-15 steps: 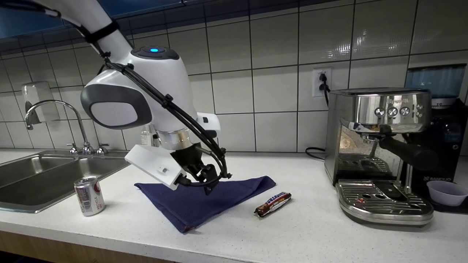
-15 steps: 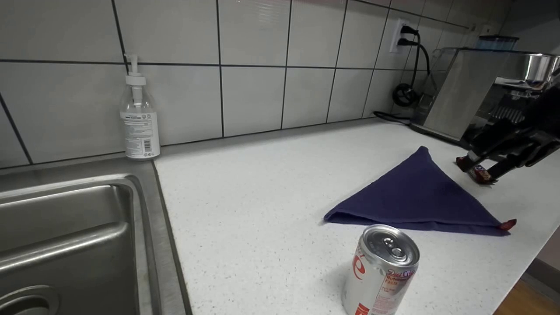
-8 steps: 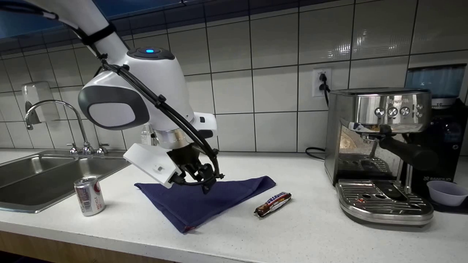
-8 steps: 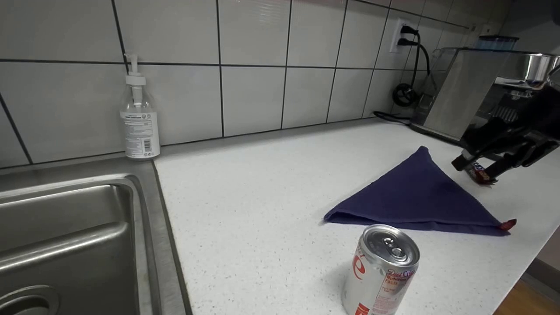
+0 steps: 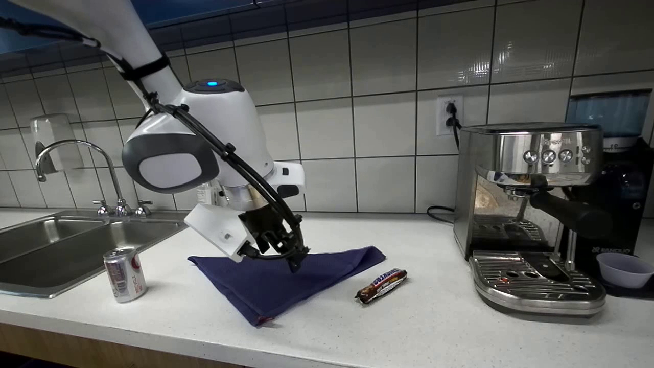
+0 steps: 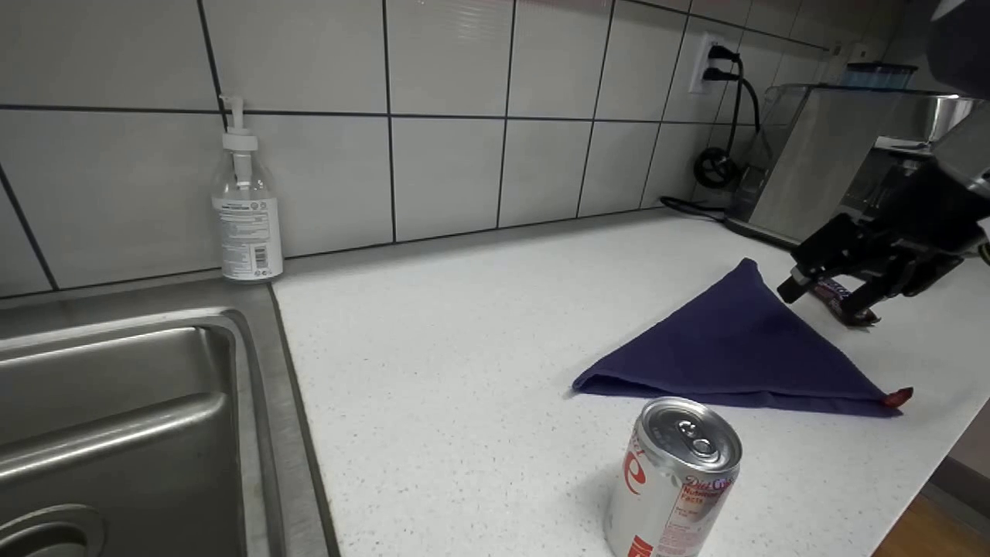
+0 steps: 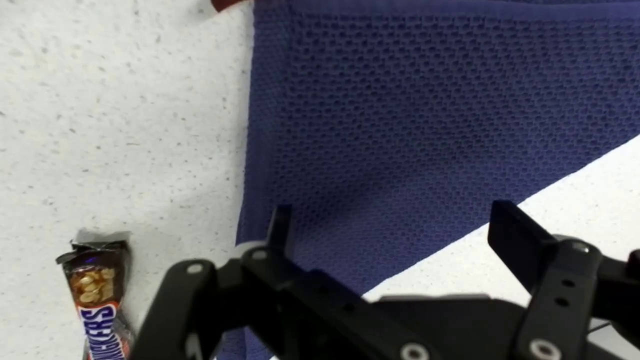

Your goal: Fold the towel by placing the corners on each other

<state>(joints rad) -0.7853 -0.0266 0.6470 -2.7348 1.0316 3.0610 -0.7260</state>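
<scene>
The navy blue towel (image 5: 276, 294) lies on the counter as a triangle, with layered edges showing along one side in an exterior view (image 6: 735, 348). Its corners are spread apart: a back corner (image 6: 746, 268), a left corner (image 6: 586, 382), and a front corner (image 6: 882, 408) beside a red tag. My gripper (image 7: 392, 207) hovers over the cloth, jaws wide apart and nothing between them. In the wrist view the left finger (image 7: 280, 225) stands over the fabric and the right one over the slanting edge. The contact height is hard to judge. The arm hides part of the towel in an exterior view.
A Snickers bar (image 5: 381, 286) lies close to the towel's right side. A silver can (image 5: 124, 275) stands left of the towel, near the sink (image 5: 51, 291). Farther right is a coffee machine (image 5: 531, 214). A soap bottle (image 6: 247, 216) is by the tiled wall.
My gripper has shifted left toward the towel's back corner in an exterior view, and the arm's wrist sits a little lower. Towel, can and bar have stayed put.
</scene>
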